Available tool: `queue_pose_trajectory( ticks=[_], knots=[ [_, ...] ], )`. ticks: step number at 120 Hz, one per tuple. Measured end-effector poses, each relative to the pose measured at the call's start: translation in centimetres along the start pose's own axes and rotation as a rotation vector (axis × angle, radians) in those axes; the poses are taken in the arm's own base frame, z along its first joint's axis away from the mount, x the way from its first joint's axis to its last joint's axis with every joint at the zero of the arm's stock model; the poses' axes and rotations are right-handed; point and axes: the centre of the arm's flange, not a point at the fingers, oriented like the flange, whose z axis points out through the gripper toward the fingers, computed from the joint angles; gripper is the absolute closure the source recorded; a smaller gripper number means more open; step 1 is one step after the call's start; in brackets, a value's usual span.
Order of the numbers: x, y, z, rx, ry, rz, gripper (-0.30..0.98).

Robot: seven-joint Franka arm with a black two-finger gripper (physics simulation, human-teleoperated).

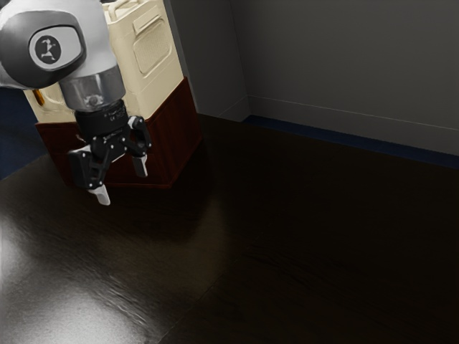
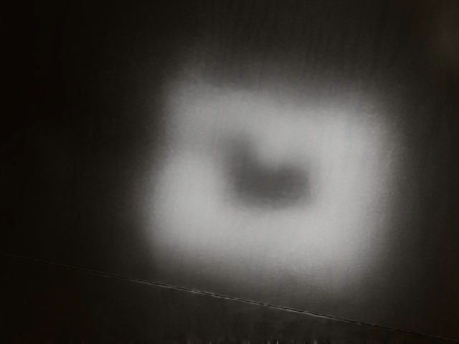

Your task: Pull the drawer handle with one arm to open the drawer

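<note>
- Exterior view: black two-finger gripper hanging tips-down, fingers apart and empty, probably to admit a handle.
- Farther, at the exterior view's left: box-shaped cream cabinet on dark red wooden base, likely holding the drawer; handle impossible to identify.
- Wrist view: squarish pale glare on dark tabletop, hand apparently facing down.

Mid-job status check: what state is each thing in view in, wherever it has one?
Black two-finger gripper: open, nothing between its fingers.
Cream panelled boxy unit: upright, on the base.
Dark red wooden base: upright, on the table.
Drawer: can't tell open or shut; the white-and-grey robot arm partly blocks the unit.
Dark glossy table: lit, with a bright reflection.
</note>
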Motion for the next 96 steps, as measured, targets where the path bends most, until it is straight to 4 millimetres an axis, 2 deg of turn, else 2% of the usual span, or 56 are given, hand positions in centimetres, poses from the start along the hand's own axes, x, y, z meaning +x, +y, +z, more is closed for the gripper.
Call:
queue_pose_trajectory(
  ticks=[7, 14, 20, 35, 46, 55, 67, 86, 96],
  knots=[
    [0.2, 0.0, 0.7, -0.006, -0.001, -0.019, 0.00],
    [0.5, -0.3, 0.6, -0.029, 0.005, -0.039, 0.00],
    [1.3, -0.5, 2.0, -0.024, 0.034, -0.066, 0.00],
    [7.8, -0.9, 2.1, -0.068, 0.062, -0.208, 0.00],
    [13.7, -1.7, 2.1, -0.087, 0.024, -0.354, 0.00],
    [16.7, -2.1, 2.3, -0.095, 0.009, -0.444, 0.00],
    [17.2, -1.9, 2.0, -0.116, -0.002, -0.469, 0.00],
    [20.4, -0.9, 2.9, -0.172, -0.032, -0.517, 0.00],
    [19.5, 0.6, 2.9, -0.223, -0.014, -0.491, 0.00]
  ],
)
